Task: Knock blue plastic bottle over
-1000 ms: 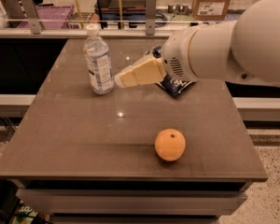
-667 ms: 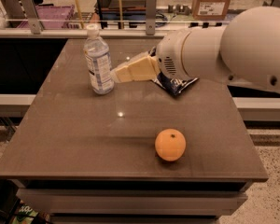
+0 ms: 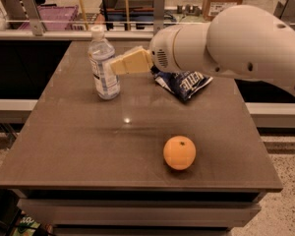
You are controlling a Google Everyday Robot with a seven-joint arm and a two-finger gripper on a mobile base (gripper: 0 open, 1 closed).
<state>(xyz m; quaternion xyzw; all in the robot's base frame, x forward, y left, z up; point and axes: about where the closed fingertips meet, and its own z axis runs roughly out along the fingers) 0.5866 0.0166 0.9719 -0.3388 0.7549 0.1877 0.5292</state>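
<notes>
The blue plastic bottle, clear with a white cap and a pale label, stands upright at the back left of the brown table. My gripper, with cream-coloured fingers, reaches in from the right at the end of my white arm. Its tips are in front of the bottle's right side at about mid-height.
A dark blue foil snack bag lies at the back of the table, partly under my arm. An orange sits near the front, right of centre. A metal rail and shelves with boxes stand behind the table.
My arm and gripper have moved left, from a small gap beside the bottle to in front of its right side. The bottle still stands upright.
</notes>
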